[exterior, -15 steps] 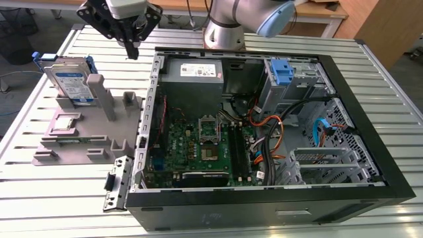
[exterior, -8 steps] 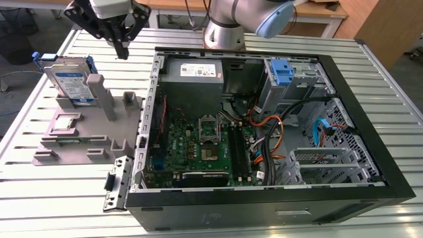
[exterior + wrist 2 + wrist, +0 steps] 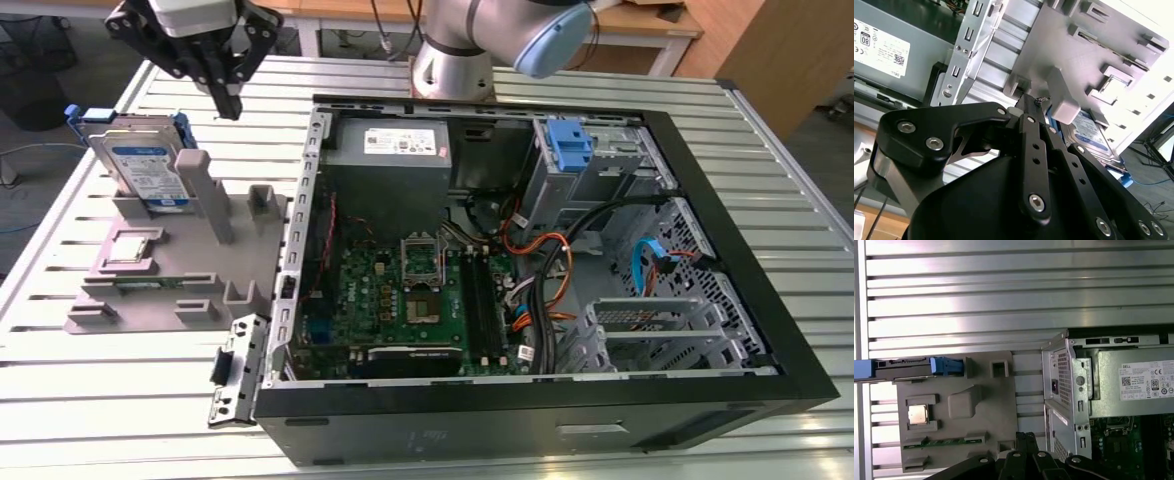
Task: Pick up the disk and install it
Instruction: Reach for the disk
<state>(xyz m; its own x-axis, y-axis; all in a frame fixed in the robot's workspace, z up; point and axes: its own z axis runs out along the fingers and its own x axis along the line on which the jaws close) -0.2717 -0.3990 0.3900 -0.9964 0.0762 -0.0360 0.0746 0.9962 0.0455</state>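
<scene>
One gripper (image 3: 230, 103) hangs over the far end of a grey plastic holder (image 3: 174, 292) that lies on a slotted metal table (image 3: 120, 385), at the exterior view's left of an open computer case (image 3: 754, 310). Its two black fingers (image 3: 1026, 125) are drawn together with the tips meeting, and nothing is caught between them. The disk (image 3: 140, 165) stands upright on its edge in a slot of the holder, its white-and-blue label facing outward and its blue frame showing along the top and side. The fingertips hover above and just to the exterior view's right of the disk, over a tall grey post (image 3: 200, 195) of the holder, and touch neither one. In the first wrist view the disk is seen edge-on as a thin dark bar with a blue tab at each end. Nearer the front of the holder a small square silver chip (image 3: 131, 250) sits in its own recess, and beside that lies a green memory stick (image 3: 944, 442). Inside the case are a grey power supply (image 3: 394, 145) at the back, a green circuit board (image 3: 400, 295) on the floor, and a blue bracket (image 3: 567, 148) in the drive bay at the far corner.
</scene>
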